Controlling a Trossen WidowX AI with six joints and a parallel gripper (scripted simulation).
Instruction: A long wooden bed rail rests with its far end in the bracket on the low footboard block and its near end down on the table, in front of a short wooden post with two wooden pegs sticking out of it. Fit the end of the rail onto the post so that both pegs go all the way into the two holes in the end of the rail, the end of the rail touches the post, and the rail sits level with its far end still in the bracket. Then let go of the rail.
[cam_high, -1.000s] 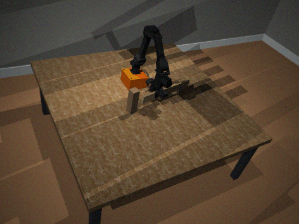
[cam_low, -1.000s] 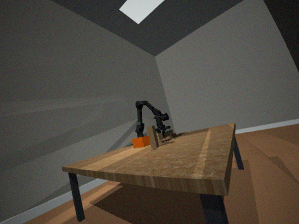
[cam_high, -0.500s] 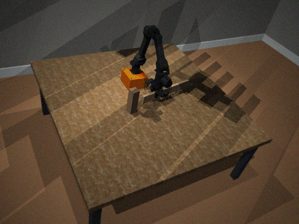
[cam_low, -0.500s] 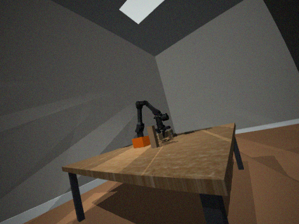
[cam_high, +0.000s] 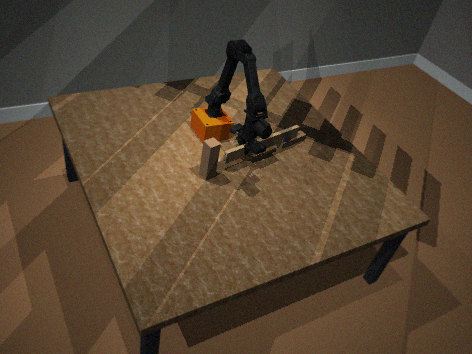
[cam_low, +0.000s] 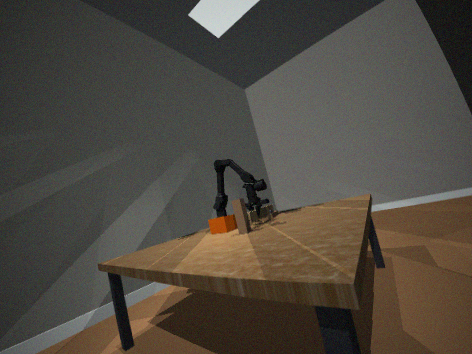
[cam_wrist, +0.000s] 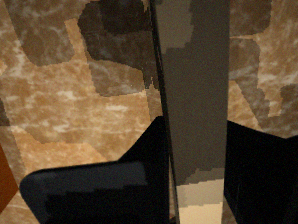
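The wooden post (cam_high: 210, 159) (cam_low: 241, 217) stands upright on the table, beside the near end of the rail. The long rail (cam_high: 234, 154) (cam_wrist: 195, 75) runs from near the post back to the right in the top view. Its near end appears raised off the table, with a narrow gap to the post. The pegs and holes cannot be made out. My gripper (cam_high: 252, 146) (cam_low: 258, 208) (cam_wrist: 178, 120) is shut on the rail, a short way behind its near end, with a finger on each side. The footboard block and bracket at the far end are too dark to make out.
The orange box (cam_high: 212, 125) (cam_low: 222, 224) under the arm's base stands beside the post, on the arm's side of the rail. The table (cam_high: 200, 240) (cam_low: 300, 250) carries strong bands of shadow around the rail and post.
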